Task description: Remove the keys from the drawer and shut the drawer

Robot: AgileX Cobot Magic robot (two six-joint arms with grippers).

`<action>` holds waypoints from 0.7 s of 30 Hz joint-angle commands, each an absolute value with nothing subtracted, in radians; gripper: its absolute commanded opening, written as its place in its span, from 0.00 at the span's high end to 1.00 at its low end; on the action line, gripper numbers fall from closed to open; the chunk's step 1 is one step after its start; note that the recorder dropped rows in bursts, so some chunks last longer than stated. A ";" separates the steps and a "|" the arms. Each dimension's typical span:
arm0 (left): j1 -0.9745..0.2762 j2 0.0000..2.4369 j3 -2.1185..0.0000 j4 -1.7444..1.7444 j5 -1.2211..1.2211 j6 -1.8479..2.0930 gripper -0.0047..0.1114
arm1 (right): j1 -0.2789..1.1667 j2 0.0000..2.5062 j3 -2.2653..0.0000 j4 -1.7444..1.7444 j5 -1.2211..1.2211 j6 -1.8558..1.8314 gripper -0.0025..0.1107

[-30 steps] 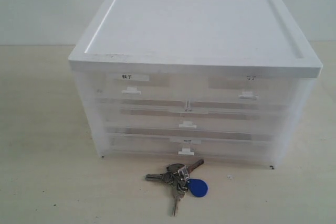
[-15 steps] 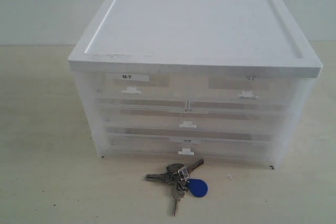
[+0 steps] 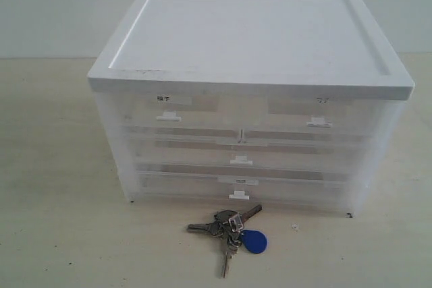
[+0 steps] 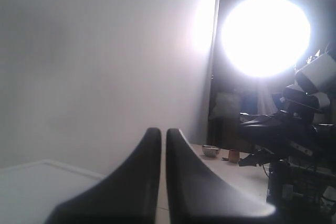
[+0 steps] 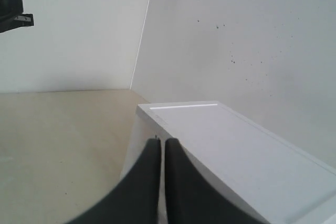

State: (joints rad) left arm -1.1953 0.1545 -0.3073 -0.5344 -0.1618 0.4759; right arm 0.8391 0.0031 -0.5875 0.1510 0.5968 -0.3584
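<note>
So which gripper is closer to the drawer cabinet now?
Right, probably. The right gripper, shut, points towards the cabinet from some way off. The left gripper, also shut, shows only a white edge beside it, perhaps its top.

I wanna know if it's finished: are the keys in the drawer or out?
Out. The keys lie on the table, in front of the drawer cabinet.

The keys [image 3: 214, 226] are shiny metal with a glossy blue fob [image 3: 254, 241]; the drawer [image 3: 317, 114] is translucent plastic.

Nothing seems to have changed since earlier.
</note>
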 commanded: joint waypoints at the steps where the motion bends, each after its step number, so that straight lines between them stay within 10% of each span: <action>1: -1.196 0.151 -0.292 -0.539 -0.156 0.479 0.92 | 0.836 0.000 -0.588 0.149 0.598 -0.356 0.98; 10: -1.046 0.147 -0.187 -0.372 -0.172 0.295 0.92 | 0.836 0.000 -0.588 0.149 0.598 -0.356 0.98; 21: -0.457 0.147 0.000 -0.121 -0.224 -0.238 0.92 | 0.836 0.000 -0.588 0.149 0.598 -0.356 0.98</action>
